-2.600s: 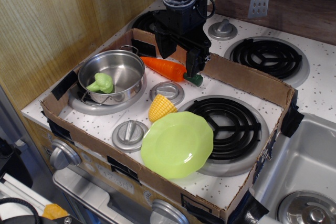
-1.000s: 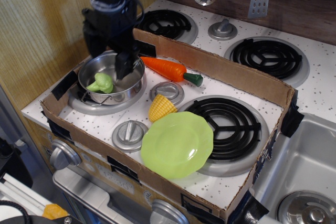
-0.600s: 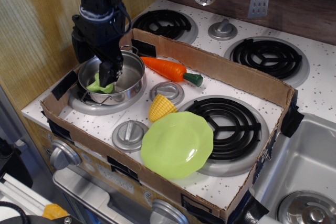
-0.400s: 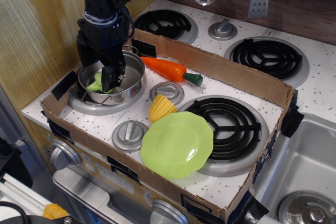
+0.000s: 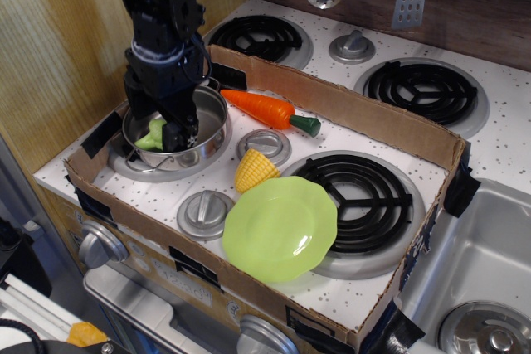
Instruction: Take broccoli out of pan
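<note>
The gripper (image 5: 158, 134) is now sitting low inside the pan (image 5: 209, 126), having come across from above the carrot near the back of the counter and dropped over the pan's rim within the last few moments. Its jaws are standing apart, one on each side of the broccoli (image 5: 151, 135), and are not yet pressing on it as far as the view is showing (the near finger is hiding part of the floret, so contact is hard to rule out). The broccoli is lying in the left part of the pan, at the counter's front-left corner, and it seems to have been nudged a little toward the left wall. I am judging that the approach is finished and the grasp is the step in hand; closing and lifting are what is left, and nothing of the removal itself is done yet.

Counting what is lying inside the cardboard frame (image 5: 398, 126): one pan, one broccoli, one carrot (image 5: 267, 109) just behind the pan toward the back edge, one corn piece (image 5: 254, 171) near the middle, one green plate (image 5: 280, 227) at the front edge. Two burner coils are sitting inside the frame (one under the pan, mostly hidden) and two more (image 5: 423, 90) are lying along the back edge. One sink (image 5: 465, 271) is filling the front-right corner.
</note>
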Controlling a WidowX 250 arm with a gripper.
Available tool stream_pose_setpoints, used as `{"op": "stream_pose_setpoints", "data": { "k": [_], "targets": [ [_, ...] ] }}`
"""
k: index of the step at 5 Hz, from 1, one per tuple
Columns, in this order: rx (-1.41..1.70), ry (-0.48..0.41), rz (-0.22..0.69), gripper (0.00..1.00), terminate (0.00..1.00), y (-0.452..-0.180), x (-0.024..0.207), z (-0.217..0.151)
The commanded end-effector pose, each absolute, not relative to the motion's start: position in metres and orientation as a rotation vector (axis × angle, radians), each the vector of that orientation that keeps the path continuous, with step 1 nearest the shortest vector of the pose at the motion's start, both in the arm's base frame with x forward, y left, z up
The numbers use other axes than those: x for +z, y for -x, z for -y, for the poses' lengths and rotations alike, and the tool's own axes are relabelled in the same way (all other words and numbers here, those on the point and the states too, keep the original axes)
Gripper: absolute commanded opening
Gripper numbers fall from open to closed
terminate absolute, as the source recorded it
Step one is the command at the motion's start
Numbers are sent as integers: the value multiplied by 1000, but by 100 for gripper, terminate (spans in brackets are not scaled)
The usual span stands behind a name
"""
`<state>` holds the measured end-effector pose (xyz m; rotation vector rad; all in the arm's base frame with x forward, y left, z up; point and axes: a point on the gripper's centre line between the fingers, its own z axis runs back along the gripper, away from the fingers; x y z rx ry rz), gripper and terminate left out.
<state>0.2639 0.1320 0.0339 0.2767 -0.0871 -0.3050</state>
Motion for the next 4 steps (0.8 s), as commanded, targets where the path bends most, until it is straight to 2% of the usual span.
{"op": "stream_pose_setpoints", "data": {
  "k": [1,2,4],
  "targets": [
    [-287,-255,122,100,0,-263,32,-137],
    [-298,-246,121,0,0,-266,30,-138],
    [-297,-240,108,0,0,-276,49,-133]
  ]
}}
